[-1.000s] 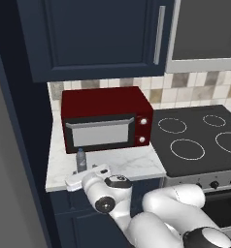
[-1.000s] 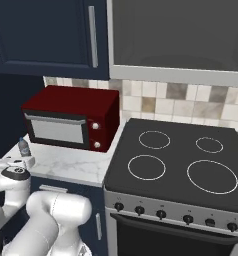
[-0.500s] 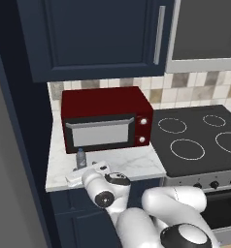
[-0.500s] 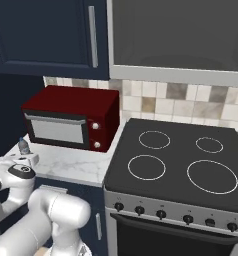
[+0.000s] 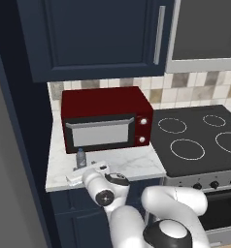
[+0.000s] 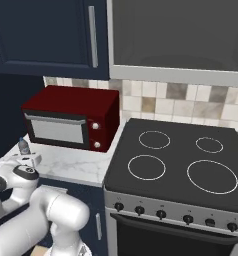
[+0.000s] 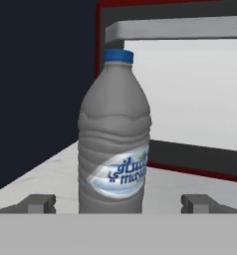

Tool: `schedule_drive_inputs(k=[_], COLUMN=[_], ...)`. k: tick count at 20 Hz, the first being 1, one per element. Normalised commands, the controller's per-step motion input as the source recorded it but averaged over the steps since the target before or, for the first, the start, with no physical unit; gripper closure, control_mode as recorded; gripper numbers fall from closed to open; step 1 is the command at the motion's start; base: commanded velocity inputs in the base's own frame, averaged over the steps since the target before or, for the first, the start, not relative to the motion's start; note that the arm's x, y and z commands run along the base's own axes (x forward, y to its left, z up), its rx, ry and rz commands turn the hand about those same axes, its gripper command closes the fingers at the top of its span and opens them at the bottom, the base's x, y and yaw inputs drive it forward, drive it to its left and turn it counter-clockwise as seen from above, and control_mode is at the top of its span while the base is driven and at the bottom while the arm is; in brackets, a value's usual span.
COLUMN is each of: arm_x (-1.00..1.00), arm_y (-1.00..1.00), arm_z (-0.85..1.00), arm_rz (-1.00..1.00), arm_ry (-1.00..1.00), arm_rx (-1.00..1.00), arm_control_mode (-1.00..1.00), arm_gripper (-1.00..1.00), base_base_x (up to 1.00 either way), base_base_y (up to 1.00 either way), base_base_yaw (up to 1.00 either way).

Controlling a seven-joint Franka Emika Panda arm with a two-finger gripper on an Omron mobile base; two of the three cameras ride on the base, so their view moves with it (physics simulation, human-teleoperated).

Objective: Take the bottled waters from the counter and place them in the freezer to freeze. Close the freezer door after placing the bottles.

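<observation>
Nearest the camera on the hand, the claw (image 7: 118,204) is standing wide open, its two dark fingertips (image 7: 38,203) spread to either side of the grey bottle (image 7: 114,135) and not touching it. That bottle, blue-capped and carrying a pale label, is standing upright on the white marble tabletop (image 5: 132,162), just in front of the dark red microwave (image 5: 106,117), near its left front corner. From the left base camera, the claw (image 5: 77,175) is hovering at the tabletop's front edge, just before the bottle (image 5: 81,157). Beyond the microwave, tiled wall is running under navy cabinets (image 5: 93,36), and the black stovetop (image 6: 178,162) is lying to the microwave's right.
</observation>
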Motion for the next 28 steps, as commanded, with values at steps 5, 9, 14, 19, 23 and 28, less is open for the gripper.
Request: schedule_drive_inputs(k=[5, 9, 14, 19, 23, 28], arm_x=[0.16, 0.12, 0.08, 0.11, 0.09, 0.05], arm_y=[0.02, 0.09, 0.12, 0.08, 0.07, 0.05], arm_z=[0.0, 0.0, 0.0, 0.0, 0.0, 0.0], arm_rz=[0.01, 0.0, 0.0, 0.0, 0.0, 0.0], arm_ry=[0.0, 0.03, 0.05, 0.03, 0.02, 0.01], arm_rx=[0.0, 0.0, 0.0, 0.0, 0.0, 0.0], arm_control_mode=[-1.0, -1.0, -1.0, -1.0, -1.0, -1.0], arm_gripper=[-1.0, -1.0, -1.0, -1.0, -1.0, -1.0], base_base_x=[0.0, 0.0, 0.0, 0.0, 0.0, 0.0], base_base_y=[0.0, 0.0, 0.0, 0.0, 0.0, 0.0], base_base_yaw=[0.0, 0.0, 0.0, 0.0, 0.0, 0.0])
